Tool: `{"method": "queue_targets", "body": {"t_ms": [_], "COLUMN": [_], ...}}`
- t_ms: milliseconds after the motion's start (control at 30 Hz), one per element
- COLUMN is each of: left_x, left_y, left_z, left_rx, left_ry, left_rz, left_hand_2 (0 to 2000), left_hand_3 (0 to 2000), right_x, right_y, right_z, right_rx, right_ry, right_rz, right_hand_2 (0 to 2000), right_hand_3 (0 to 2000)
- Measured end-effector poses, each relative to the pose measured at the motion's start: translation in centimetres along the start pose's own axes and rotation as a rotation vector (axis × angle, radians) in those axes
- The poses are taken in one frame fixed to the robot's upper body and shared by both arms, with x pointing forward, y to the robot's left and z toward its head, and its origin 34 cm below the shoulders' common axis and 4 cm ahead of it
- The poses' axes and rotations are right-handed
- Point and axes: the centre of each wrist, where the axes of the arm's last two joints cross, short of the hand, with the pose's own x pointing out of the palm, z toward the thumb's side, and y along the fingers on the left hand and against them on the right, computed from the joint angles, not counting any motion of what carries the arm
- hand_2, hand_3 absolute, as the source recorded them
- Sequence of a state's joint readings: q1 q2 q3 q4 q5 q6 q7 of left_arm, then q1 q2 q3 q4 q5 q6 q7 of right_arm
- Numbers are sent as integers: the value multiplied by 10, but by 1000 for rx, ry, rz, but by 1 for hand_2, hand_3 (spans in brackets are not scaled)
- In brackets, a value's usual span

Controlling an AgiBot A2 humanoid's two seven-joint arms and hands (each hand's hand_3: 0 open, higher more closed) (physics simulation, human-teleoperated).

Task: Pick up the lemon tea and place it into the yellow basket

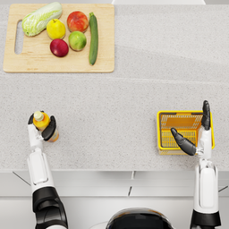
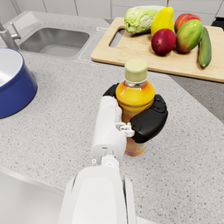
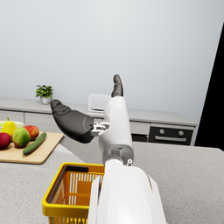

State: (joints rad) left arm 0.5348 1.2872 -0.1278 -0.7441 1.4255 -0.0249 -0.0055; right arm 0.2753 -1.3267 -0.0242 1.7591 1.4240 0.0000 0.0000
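The lemon tea (image 1: 42, 121) (image 2: 134, 101) is an orange bottle with a pale cap, upright at the counter's left front. My left hand (image 1: 47, 129) (image 2: 146, 120) grips it around the middle, dark fingers wrapped on its body. Whether its base rests on the counter or hangs just above cannot be told. The yellow basket (image 1: 161, 129) (image 3: 65, 194) stands at the right front, open side up, nothing visible inside. Above the basket's near right corner my right hand (image 1: 194, 134) (image 3: 83, 118) hovers with fingers spread and holds nothing.
A wooden cutting board (image 1: 58, 66) (image 2: 144, 54) at the back left carries a cabbage, a cucumber (image 1: 93, 38) and several fruits. The left wrist view also shows a blue bowl (image 2: 15, 85) and a sink (image 2: 54, 41) beyond the bottle. The counter's front edge runs just on my side of both hands.
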Motion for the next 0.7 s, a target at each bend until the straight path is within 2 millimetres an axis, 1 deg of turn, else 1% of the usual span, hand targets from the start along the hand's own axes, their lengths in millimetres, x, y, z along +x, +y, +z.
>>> {"method": "queue_targets", "body": {"t_ms": [67,100,133,200,300,367,433,533,600,700], "left_x": [5,10,15,30,56,75,99,138,161,186], "left_y": [-5,-8,-12,-22,-43,-60,-78,-105,-118,-134], "left_z": [6,15,27,58,104,129,148,164,167,167], "left_rx": [41,81,129,255,446,558,654,752,783,809], "left_ry": [13,24,34,59,91,107,121,131,133,131], "left_rz": [-46,-76,-107,-175,-281,-352,-437,-574,-655,-742], "left_hand_2": [2000,2000,2000,2000,2000,2000,2000,2000,2000,2000], "left_hand_3": [2000,2000,2000,2000,2000,2000,2000,2000,2000,2000], "right_x": [8,16,26,47,73,86,100,119,130,142], "right_y": [-1,-2,-3,-4,-4,-3,-2,-2,-4,-8], "right_z": [0,0,0,1,-3,-7,-10,-12,-12,-11], "right_rx": [-1,-2,-4,-6,9,12,15,14,9,7], "right_ry": [-9,-18,-29,-56,-85,-9,34,51,48,40], "right_rz": [25,54,86,155,233,275,320,373,401,423], "right_hand_2": [0,0,0,0,0,0,0,0,0,0], "right_hand_3": [0,0,0,0,0,0,0,0,0,0]}}
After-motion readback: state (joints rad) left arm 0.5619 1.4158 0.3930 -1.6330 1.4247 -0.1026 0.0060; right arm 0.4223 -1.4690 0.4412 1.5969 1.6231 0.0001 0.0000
